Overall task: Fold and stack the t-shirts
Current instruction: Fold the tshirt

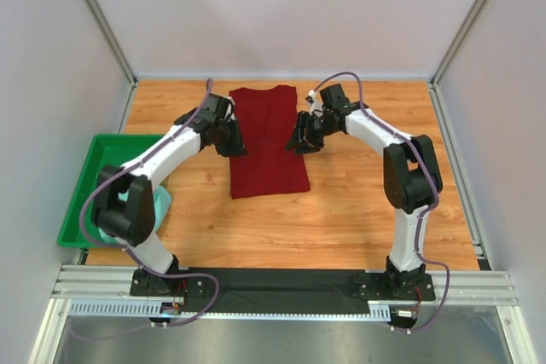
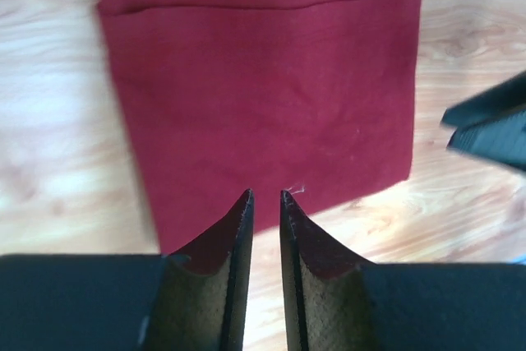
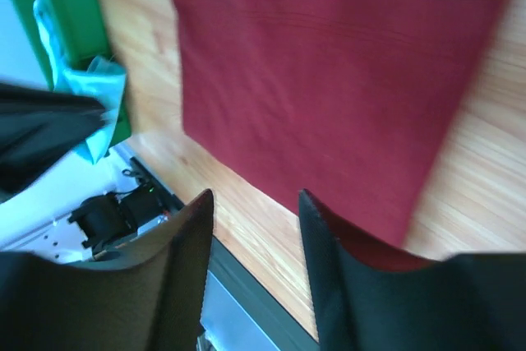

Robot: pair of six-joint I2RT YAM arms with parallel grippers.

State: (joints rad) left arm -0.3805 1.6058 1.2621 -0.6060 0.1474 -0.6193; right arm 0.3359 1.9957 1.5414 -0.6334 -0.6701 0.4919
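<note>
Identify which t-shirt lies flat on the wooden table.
The maroon t-shirt: a long flat folded strip on the table. The mint t-shirt sits bunched at the green tray.

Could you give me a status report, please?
Left gripper slightly open, right gripper open, both empty. Red shirt folded narrow between them. Mint shirt in tray. Nothing blocking.

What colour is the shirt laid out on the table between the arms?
Dark red, plain; the shirt shows best in the top view.

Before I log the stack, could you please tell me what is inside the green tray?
A mint shirt lies in the tray, at its right side; the left arm covers much of it.
</note>
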